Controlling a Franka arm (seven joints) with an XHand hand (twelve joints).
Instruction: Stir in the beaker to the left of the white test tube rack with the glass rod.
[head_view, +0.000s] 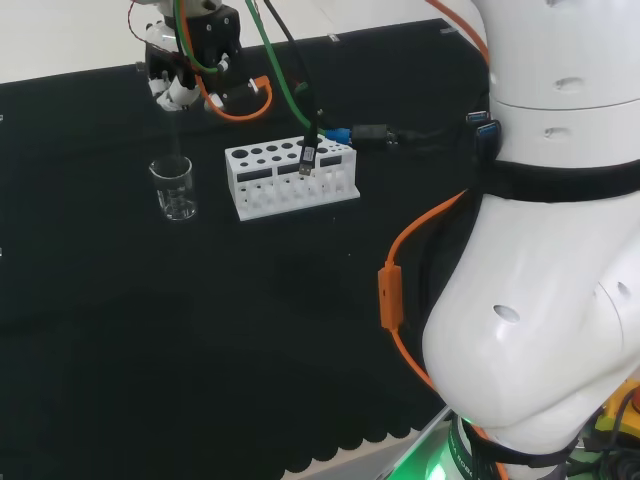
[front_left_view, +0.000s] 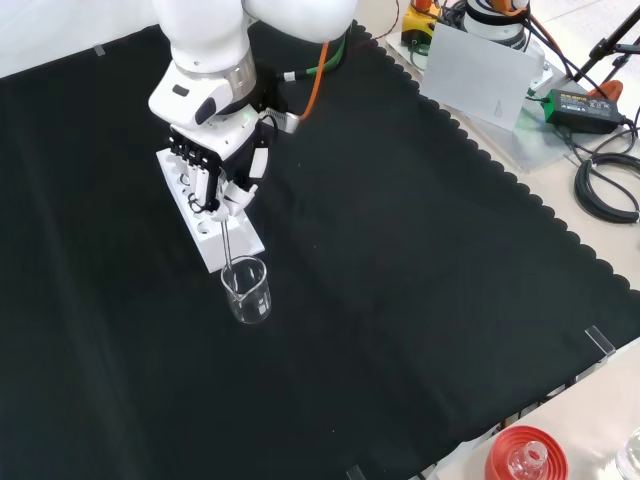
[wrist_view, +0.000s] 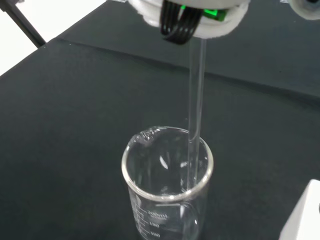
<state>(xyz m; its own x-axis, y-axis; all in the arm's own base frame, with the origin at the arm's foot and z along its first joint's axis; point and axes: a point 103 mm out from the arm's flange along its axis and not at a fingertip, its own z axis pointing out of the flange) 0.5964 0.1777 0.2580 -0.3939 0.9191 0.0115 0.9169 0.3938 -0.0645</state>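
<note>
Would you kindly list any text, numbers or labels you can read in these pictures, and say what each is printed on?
Beaker: white graduation print on its wall, too faint to read reliably.
Black power adapter: a label, too small to read.
Test tube rack: no print visible.

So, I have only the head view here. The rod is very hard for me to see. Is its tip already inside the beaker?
Observer: Yes. In the wrist view the glass rod goes down past the rim of the beaker, near one side of the wall.
Operator: Is there liquid in the beaker?
Observer: I cannot tell; the wrist view shows clear glass with printed marks low on the wall.
Operator: And does the hand really hold the rod?
Observer: Yes. In the front view the hand has its fingers curled round the top of the rod, above the white test tube rack.
</note>
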